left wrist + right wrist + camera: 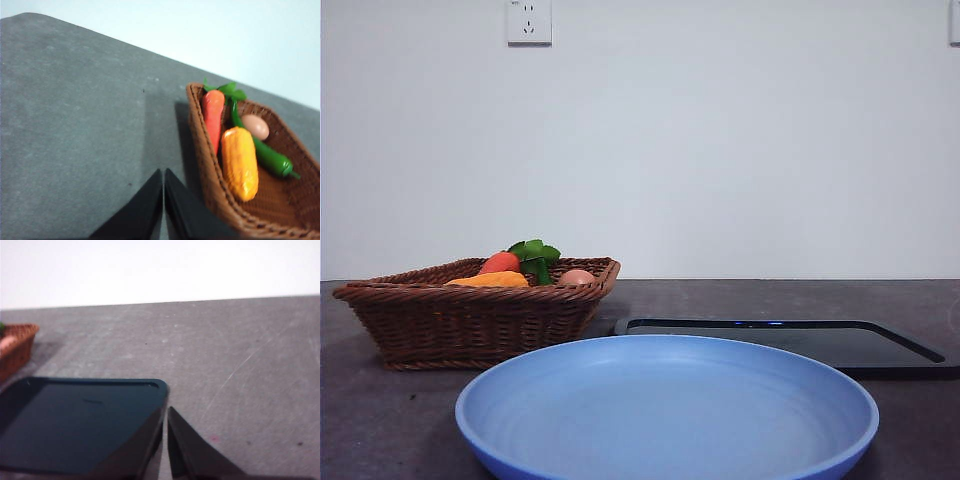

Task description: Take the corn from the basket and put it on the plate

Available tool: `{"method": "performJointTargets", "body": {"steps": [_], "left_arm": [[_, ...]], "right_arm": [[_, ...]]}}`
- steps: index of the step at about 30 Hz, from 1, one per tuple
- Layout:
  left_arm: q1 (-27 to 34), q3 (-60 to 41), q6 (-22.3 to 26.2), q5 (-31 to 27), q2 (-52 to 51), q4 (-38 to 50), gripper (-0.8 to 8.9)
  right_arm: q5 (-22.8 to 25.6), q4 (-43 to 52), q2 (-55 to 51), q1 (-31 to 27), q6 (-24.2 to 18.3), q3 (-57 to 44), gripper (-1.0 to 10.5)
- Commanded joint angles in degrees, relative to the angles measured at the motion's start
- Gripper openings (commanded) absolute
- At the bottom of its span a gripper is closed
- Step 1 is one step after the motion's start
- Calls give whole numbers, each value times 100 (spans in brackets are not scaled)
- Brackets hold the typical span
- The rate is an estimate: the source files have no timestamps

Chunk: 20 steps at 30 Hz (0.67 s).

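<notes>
Corn (240, 162) lay inside the basket (205, 165) at the left of the table (380, 420), its long yellow body resting along the basket floor close to the near-left wall, with the carrot (213, 117) just beside it, the egg (255, 126) a little beyond, and the green pepper (270, 157) running along its other side. Plate (665, 410), light blue and bare, stood at the near centre of the table, and the black tray (800, 340) lay behind it to the right. Neither arm appeared in the front view. The left gripper (163, 175) hung above bare table just outside the basket wall, its jaws pressed together with only a thin seam between them and nothing held. The right gripper (166, 412) hovered short of the corner of the tray, likewise closed to a slit and empty. The step in hand appeared to be the approach to the corn, and the left arm, being the nearer, seemed the suitable one. For a sound pick, the jaws should be opened wider than the cob before descent, brought over the rim rather than against it, and aligned across the thickest part of the corn so that they close on its short axis. Care would be needed to avoid the carrot and the pepper, which leave little room on either side.
</notes>
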Motion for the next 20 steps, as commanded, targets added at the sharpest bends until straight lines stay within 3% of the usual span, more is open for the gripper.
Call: {"method": "performJointTargets", "body": {"steps": [1, 5, 10, 15, 20], "left_arm": [[22, -140, -479, 15, -13, 122, 7], [22, -85, -914, 212, -13, 107, 7], [22, 136, -981, 841, 17, 61, 7], [22, 612, -1099, 922, 249, -369, 7], [22, 1213, -789, 1307, 741, -839, 7]], "right_arm": [[-17, 28, -15, -7, 765, -37, 2], [-170, 20, -15, -7, 1451, -22, 2], [-525, 13, -13, -7, 2111, 118, 2], [-581, -146, 0, -7, 2275, 511, 2], [-610, -575, 243, -7, 2175, 1176, 2]]}}
